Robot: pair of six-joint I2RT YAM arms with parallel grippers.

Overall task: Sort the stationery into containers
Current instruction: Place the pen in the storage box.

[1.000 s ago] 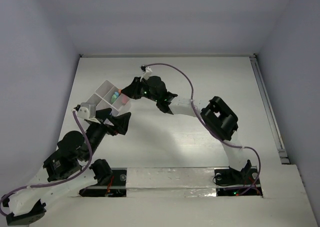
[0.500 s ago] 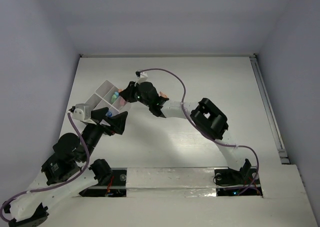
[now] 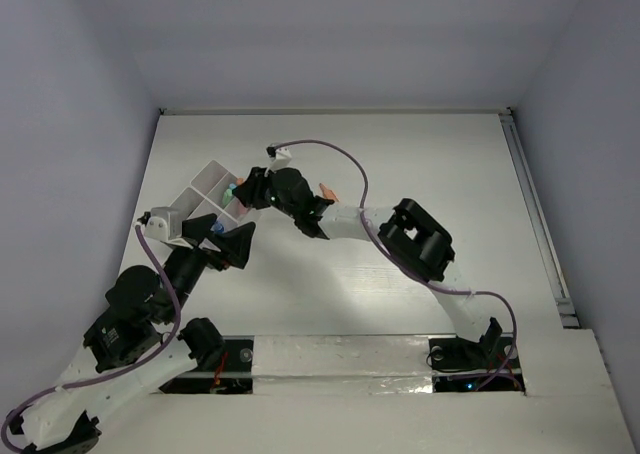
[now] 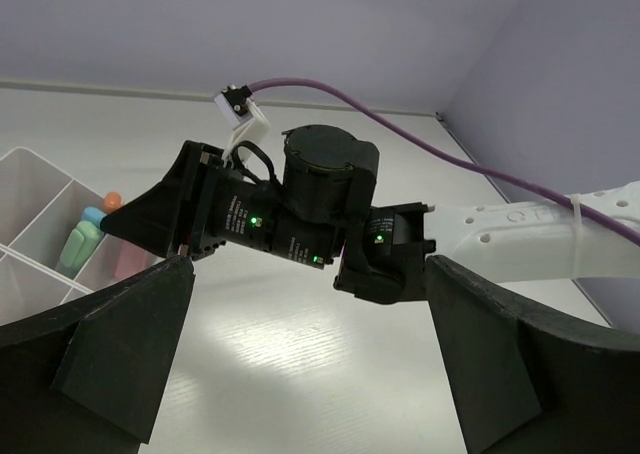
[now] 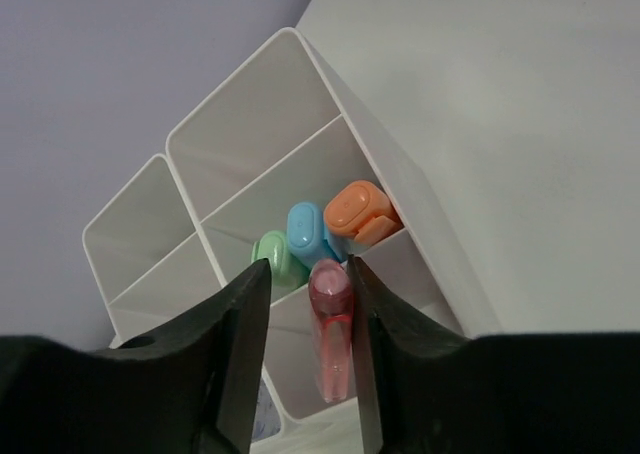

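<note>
While my right gripper [image 5: 307, 274] hovers at centre frame over the containers [image 5: 250, 124], fingers parted wider than the pink marker [image 5: 331, 334] standing between them beside the green marker [image 5: 270, 251], blue marker [image 5: 305, 229] and orange marker [image 5: 358, 206], my left gripper [image 4: 310, 274] gapes empty, its wrist hiding the boxes' lower-left end from above.

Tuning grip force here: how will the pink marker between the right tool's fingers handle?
The pink marker looks like glossy hard plastic, so probably stiff and a bit slippery. It is short, likely light. Its rounded body would probably roll if laid flat.
</note>
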